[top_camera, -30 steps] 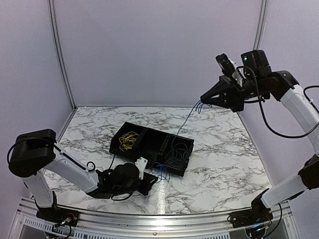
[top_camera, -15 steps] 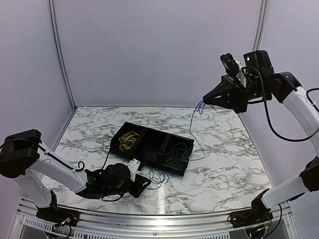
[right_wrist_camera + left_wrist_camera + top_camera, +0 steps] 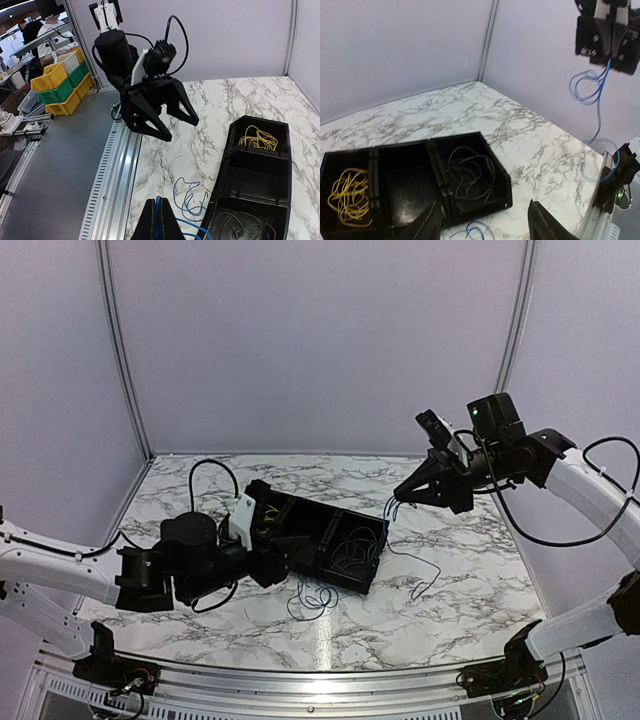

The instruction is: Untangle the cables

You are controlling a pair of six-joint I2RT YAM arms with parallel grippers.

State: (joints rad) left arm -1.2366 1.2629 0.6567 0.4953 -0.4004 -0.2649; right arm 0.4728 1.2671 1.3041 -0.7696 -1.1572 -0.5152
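Note:
My right gripper point(image 3: 403, 496) hangs above the table's right half, shut on a thin blue cable point(image 3: 392, 508) that trails down to the marble. In the right wrist view that cable point(image 3: 158, 212) runs between the closed fingers. A second blue cable point(image 3: 310, 595) lies loose on the table in front of the black tray point(image 3: 300, 505). My left gripper point(image 3: 272, 562) hovers at the tray's near left side, open and empty. Yellow cables point(image 3: 347, 195) fill the tray's left compartment; dark cables point(image 3: 470, 175) lie in its right one.
The tray's middle compartment point(image 3: 402, 185) holds nothing. An aluminium rail point(image 3: 320, 680) borders the table's near edge. Purple walls close in the back and both sides. Yellow and green bins point(image 3: 62, 80) stand beyond the table in the right wrist view.
My left gripper opened, letting go of the blue cable now on the table, and rose toward the tray. My right gripper came down and left with its blue cable.

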